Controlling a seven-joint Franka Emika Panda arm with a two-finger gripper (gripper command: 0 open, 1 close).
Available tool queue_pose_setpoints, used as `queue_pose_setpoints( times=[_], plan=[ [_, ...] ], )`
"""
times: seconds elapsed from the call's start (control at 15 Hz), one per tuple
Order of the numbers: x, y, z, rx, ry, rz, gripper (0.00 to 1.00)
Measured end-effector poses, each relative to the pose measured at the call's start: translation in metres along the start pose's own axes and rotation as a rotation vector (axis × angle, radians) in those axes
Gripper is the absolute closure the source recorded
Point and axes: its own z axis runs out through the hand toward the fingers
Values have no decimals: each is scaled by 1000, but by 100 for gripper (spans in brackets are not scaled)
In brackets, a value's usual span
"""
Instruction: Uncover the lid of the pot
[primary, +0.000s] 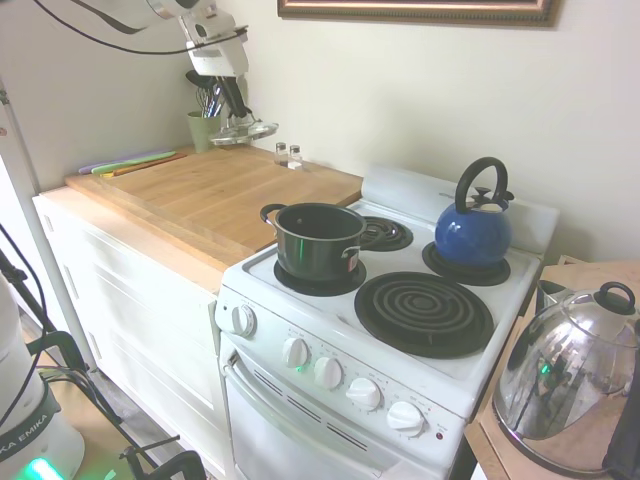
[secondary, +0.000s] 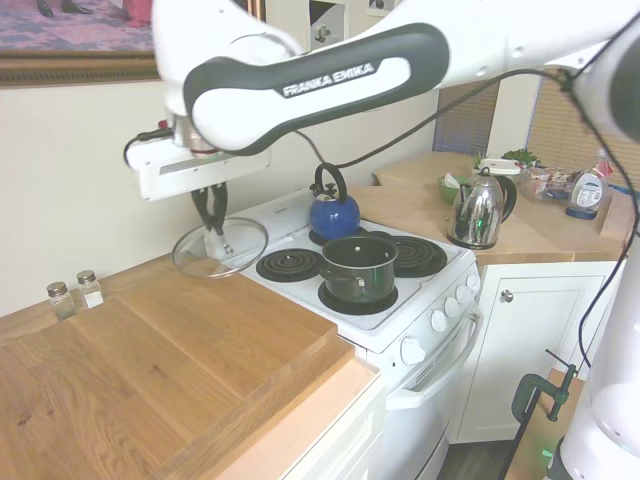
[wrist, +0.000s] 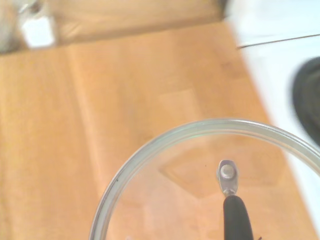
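Note:
The clear-glass lid (primary: 243, 131) (secondary: 220, 248) hangs in the air over the back of the wooden counter (primary: 215, 195) (secondary: 170, 350), just left of the stove. My gripper (primary: 232, 105) (secondary: 212, 218) is shut on its black loop handle from above. The wrist view shows the lid's metal rim (wrist: 200, 129) and the handle's end (wrist: 235, 212) over the wood. The dark pot (primary: 320, 238) (secondary: 358, 266) stands uncovered on the stove's front left burner, with its inside visible.
A blue kettle (primary: 473, 232) (secondary: 333, 213) sits on a rear burner. A chrome kettle (primary: 570, 375) (secondary: 478, 208) stands on the counter beyond the stove. Two small shakers (primary: 287, 155) (secondary: 75, 293) and a utensil cup (primary: 203, 128) line the wall.

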Motion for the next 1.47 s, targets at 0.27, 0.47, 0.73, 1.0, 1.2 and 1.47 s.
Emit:
queue_pose_setpoints(
  times=[0.27,0.47,0.73,1.0,1.2,1.47],
  plan=[
    [-4,-48,52,-67,-42,-34,100],
    [-20,-74,83,-112,-49,-66,100],
    [-46,-91,125,-167,-40,-100,100],
    [-36,-87,154,-207,-45,-104,100],
    [-34,-85,166,-223,-49,-108,100],
    [-33,-83,172,-229,-77,-115,0]
  ],
)
